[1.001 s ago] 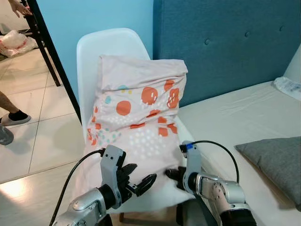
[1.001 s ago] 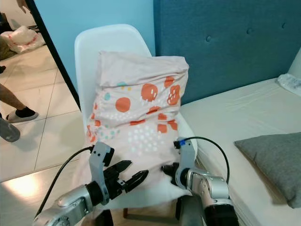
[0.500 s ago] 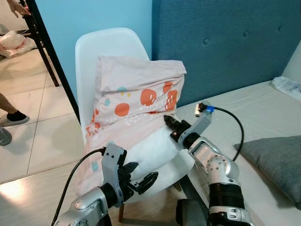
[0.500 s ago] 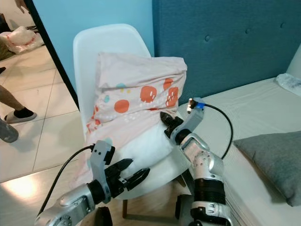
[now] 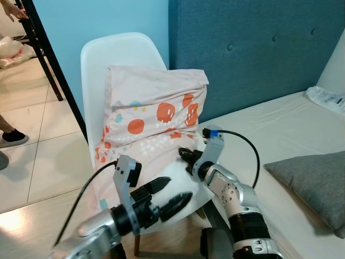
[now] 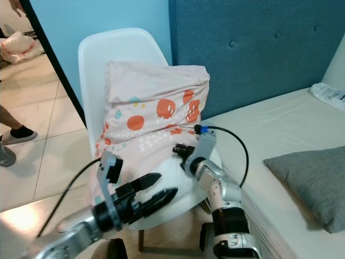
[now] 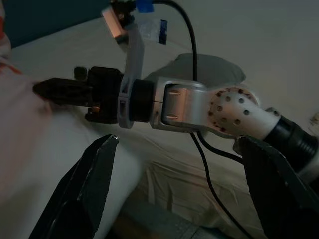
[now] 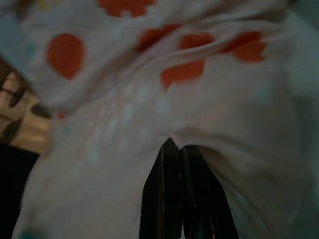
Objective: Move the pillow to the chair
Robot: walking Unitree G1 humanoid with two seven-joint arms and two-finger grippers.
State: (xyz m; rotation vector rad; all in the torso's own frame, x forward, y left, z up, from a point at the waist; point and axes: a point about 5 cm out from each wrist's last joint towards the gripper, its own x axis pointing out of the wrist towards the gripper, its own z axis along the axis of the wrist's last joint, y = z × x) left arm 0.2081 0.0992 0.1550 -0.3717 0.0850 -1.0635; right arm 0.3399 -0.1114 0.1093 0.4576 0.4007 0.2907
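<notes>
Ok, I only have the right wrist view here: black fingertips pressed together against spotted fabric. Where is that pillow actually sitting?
Observer: The pillow stands propped against the backrest of a white chair, beside a bed.
Operator: And the other arm?
Observer: The left end effector is open, low in front of the chair seat, apart from the fabric.
Operator: Anything on the bed?
Observer: A grey cushion lies on the bed, to the robot's right.
</notes>
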